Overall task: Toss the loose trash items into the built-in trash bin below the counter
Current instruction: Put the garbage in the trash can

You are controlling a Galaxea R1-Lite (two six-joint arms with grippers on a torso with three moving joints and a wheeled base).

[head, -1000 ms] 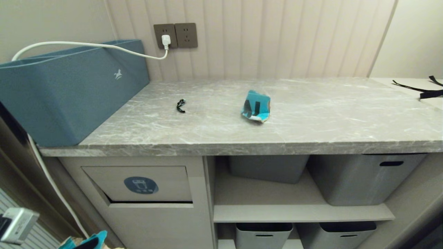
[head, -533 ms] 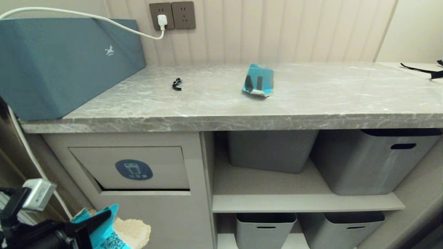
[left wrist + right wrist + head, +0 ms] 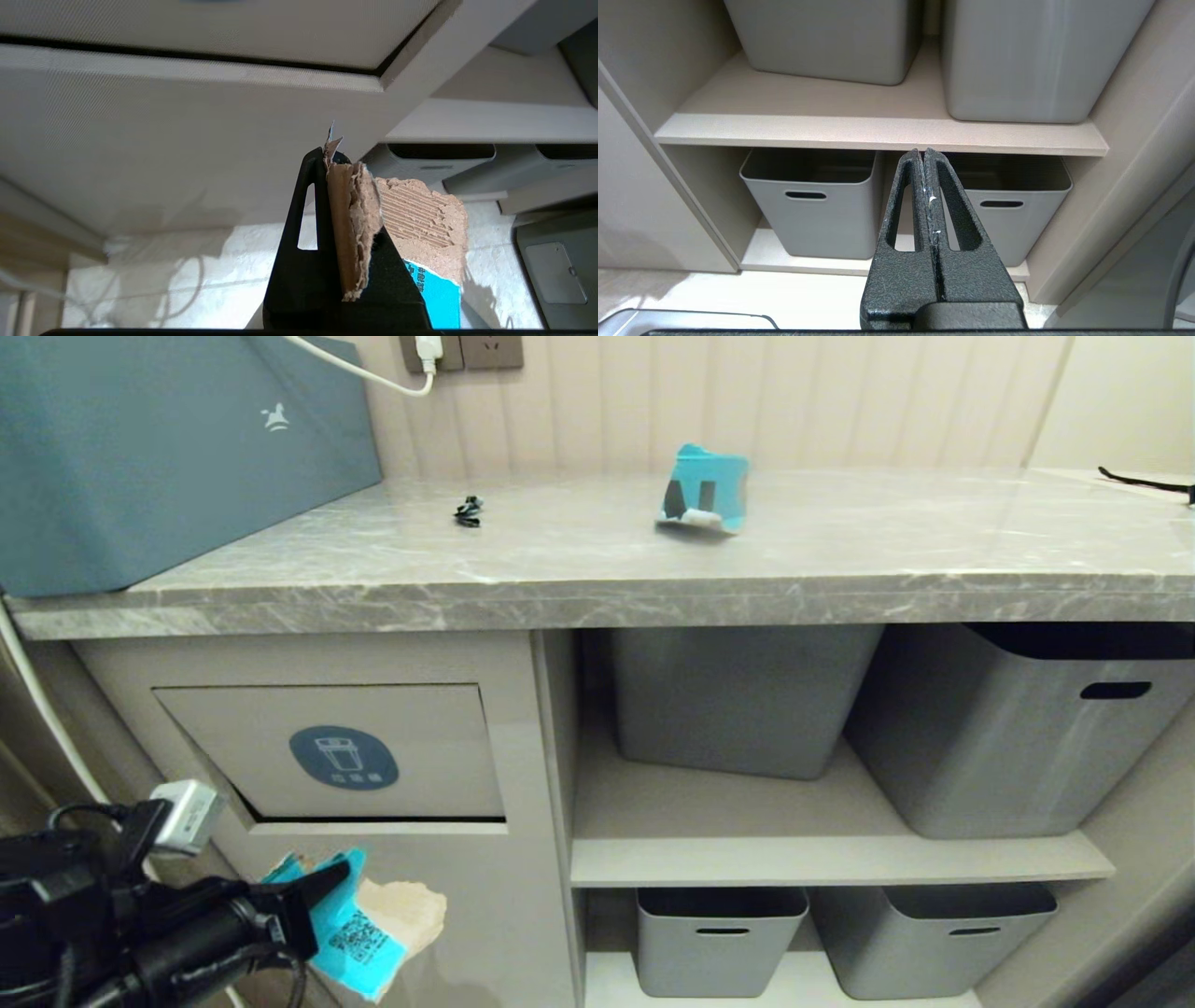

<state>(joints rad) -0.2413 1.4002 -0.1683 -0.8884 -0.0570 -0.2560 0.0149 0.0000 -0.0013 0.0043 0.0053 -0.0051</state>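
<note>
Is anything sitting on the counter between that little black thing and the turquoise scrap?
No. The head view shows only bare counter between black clip and scrap.

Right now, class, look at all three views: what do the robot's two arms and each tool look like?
The left tool is matt black, with a slotted finger; its black arm carries black cables and a small silver-grey box. The right tool is textured black, with two tapered fingers, each with a long slot. Its arm is unseen.

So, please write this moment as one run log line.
left tool: shut on turquoise piece | bin flap: closed | second piece: on counter
</note>
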